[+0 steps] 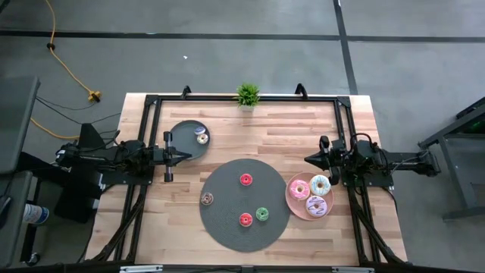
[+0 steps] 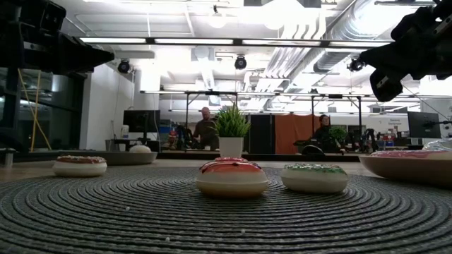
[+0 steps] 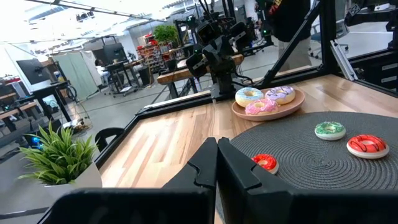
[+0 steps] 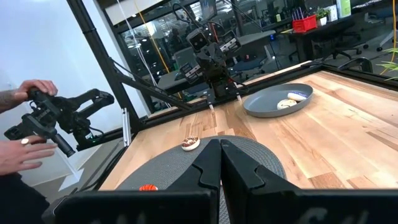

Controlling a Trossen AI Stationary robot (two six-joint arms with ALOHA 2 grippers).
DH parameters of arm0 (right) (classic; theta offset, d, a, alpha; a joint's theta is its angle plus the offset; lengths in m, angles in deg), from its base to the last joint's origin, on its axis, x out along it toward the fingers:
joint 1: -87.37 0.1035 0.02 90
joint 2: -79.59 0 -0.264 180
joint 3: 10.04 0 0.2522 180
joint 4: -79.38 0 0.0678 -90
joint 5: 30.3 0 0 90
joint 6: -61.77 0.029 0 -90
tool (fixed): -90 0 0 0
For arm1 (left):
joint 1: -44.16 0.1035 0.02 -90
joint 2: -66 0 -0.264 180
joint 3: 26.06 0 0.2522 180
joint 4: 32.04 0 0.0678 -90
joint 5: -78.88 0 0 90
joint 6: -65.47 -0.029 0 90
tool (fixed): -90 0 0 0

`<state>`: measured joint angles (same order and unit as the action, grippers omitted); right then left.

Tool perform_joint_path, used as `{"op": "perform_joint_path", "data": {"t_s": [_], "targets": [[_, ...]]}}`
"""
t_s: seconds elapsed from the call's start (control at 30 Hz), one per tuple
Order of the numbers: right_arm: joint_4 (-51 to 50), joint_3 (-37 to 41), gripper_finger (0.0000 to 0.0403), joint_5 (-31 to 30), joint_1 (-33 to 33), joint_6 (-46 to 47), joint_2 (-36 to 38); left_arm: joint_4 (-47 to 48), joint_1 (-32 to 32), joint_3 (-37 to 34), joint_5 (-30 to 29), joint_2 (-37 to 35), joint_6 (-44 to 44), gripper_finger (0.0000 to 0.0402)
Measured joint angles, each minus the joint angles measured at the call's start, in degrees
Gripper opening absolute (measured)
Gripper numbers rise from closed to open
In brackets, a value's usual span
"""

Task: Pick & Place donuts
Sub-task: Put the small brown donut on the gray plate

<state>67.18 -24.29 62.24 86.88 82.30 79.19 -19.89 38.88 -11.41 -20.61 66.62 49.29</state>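
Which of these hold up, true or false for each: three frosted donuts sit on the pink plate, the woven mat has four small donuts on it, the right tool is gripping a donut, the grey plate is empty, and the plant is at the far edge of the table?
1. Three frosted donuts sit on the pink plate. True.
2. The woven mat carries four small donuts. True: two red, one green, one brown.
3. The right tool grips a donut. False: it is shut on nothing and hangs above the table beside the pink plate.
4. The grey plate is empty. False: at least one small donut lies in it, near the shut left tool.
5. The plant stands at the far edge. True.
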Motion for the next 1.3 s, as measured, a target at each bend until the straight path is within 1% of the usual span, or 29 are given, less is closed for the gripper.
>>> {"op": "perform_joint_path", "data": {"t_s": [0.27,0.43,0.67,1.13,1.2,1.3], "targets": [[0.0,0.0,0.0,0.0,0.0,0.0,0.0,0.0,0.0,0.0,0.2,0.0,0.1,0.0],[0.0,0.0,0.0,0.0,0.0,0.0,0.0,-0.4,0.0,0.0,4.2,0.0,0.1,0.0],[0.0,0.0,0.0,0.0,0.0,0.0,0.0,0.0,0.0,0.0,1.3,0.0,0.0,0.0],[0.0,0.0,0.0,0.0,0.0,0.0,0.0,0.1,0.0,0.0,1.5,0.0,0.0,0.0],[0.0,0.0,0.0,0.0,0.0,0.0,0.0,0.3,0.0,0.0,2.9,0.0,2.2,0.0],[0.0,0.0,0.0,0.0,0.0,0.0,0.0,0.8,0.0,0.0,9.2,0.0,12.7,0.0]]}}
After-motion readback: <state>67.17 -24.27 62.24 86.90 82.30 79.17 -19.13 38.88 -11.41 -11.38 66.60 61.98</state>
